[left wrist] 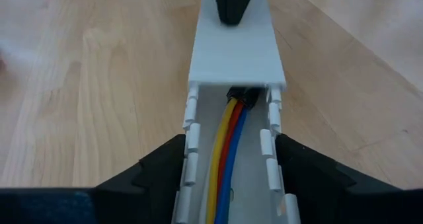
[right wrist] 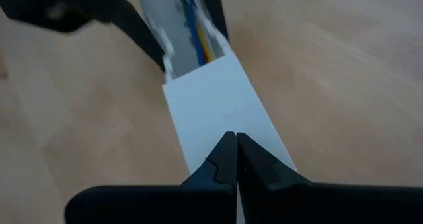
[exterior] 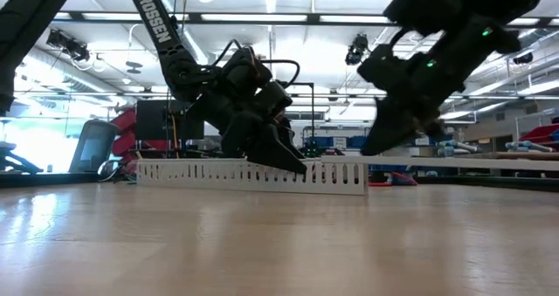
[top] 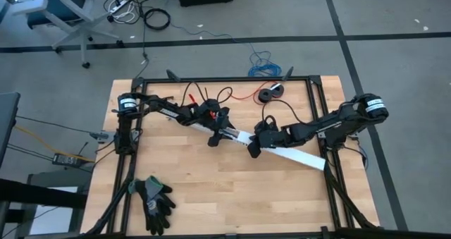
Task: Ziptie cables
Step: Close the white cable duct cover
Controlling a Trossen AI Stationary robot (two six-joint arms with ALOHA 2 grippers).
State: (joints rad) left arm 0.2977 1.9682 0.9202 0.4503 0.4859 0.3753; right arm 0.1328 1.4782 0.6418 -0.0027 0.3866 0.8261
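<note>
A long white slotted cable duct [top: 296, 156] lies slantwise on the wooden table. The cables [left wrist: 228, 151], of which yellow, red and blue wires show, run along inside its open part, and their dark end [left wrist: 241, 95] sits at the edge of the white cover [left wrist: 234, 59]. They also show in the right wrist view as the cables [right wrist: 198, 32]. My left gripper [top: 215, 137] straddles the open duct. My right gripper [top: 254, 149] is shut, with its tips on the cover [right wrist: 218, 105] a little past that edge. My left gripper holds the duct across its width, one finger [left wrist: 162, 171] against each slotted side wall [left wrist: 192, 138], just before the cover's edge. It comes from above, slanting along the duct, which lies flat on the table. My right gripper sets its shut fingertips [right wrist: 236, 151] on the flat top of the cover [right wrist: 228, 128], slanting down from the table's right side. The cover lies on the duct.
A pair of black and green gloves [top: 155, 197] lies near the table's near left corner. A red wire with a black round spool [top: 271, 93] sits at the far edge. A thin blue wire coil [top: 262, 66] lies on the floor beyond it. Bare wood lies in front of the duct [exterior: 253, 174].
</note>
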